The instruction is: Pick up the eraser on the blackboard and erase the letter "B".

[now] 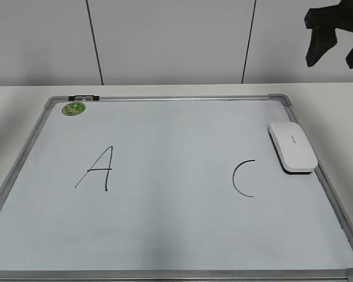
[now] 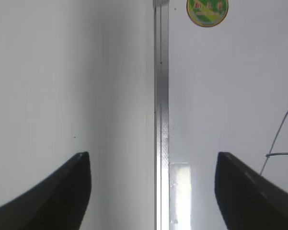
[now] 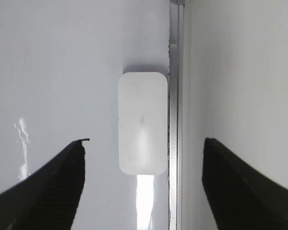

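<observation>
The white eraser [image 1: 292, 147] lies flat on the blackboard [image 1: 164, 235] against its right frame; in the right wrist view it [image 3: 143, 122] sits next to the frame strip. I see a black "A" [image 1: 98, 169] and a "C" [image 1: 244, 178], but no letter "B" between them. My right gripper [image 1: 338, 56] hangs open and empty high above the board's right rear corner; in its own view the jaws [image 3: 144, 141] are wide apart above the eraser. My left gripper [image 2: 152, 154] is open and empty over the board's left frame, and out of the exterior view.
A round green magnet [image 1: 74, 108] sits at the board's rear left corner, and also shows in the left wrist view [image 2: 207, 12]. A small black clip sits on the rear frame. The board rests on a white table [image 1: 17, 100] before a white wall.
</observation>
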You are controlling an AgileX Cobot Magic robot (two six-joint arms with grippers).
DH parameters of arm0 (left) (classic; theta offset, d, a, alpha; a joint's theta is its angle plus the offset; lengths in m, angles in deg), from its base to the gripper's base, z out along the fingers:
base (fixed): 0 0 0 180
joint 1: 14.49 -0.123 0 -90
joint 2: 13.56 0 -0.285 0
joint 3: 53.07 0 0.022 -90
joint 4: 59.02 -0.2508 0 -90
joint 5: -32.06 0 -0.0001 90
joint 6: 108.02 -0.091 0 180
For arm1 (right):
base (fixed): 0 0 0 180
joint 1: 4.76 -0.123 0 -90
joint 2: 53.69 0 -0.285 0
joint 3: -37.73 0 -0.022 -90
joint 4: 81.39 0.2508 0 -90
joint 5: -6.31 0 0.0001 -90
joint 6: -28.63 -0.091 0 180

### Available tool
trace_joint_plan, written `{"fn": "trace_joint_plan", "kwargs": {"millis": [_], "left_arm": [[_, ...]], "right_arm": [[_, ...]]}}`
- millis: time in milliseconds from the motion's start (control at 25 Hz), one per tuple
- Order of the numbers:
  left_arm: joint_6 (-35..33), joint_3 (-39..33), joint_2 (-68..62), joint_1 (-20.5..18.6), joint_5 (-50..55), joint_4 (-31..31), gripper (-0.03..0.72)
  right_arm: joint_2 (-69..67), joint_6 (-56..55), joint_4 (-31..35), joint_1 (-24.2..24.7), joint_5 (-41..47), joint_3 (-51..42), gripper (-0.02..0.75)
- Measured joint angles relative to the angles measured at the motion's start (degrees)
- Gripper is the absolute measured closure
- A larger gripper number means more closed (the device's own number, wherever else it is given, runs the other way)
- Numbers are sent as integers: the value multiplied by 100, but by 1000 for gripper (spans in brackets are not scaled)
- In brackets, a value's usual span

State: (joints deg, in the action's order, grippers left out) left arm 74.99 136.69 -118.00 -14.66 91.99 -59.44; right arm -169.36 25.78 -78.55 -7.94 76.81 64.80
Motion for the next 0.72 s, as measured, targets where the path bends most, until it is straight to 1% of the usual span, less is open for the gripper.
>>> {"fn": "trace_joint_plan", "kwargs": {"millis": [80,200,360,560,600,720], "left_arm": [[0,-195,432,0,0,-27,98],[0,-686,1110,0,-10,-121,98],[0,-1604,2076,0,-86,-150,98],[0,-2846,3378,0,-299,-150,98],[0,-3052,3642,0,-366,-150,98],[0,-3748,4342,145,-467,-159,98]], "right_arm": [[380,-10,0,0,22,-275,174],[921,-10,0,0,43,-640,174],[1572,-21,179,0,46,-1276,174],[2526,-31,317,0,-18,-2370,174],[2827,-31,317,0,-138,-2765,174],[3638,21,430,0,-432,-3592,174]]}}
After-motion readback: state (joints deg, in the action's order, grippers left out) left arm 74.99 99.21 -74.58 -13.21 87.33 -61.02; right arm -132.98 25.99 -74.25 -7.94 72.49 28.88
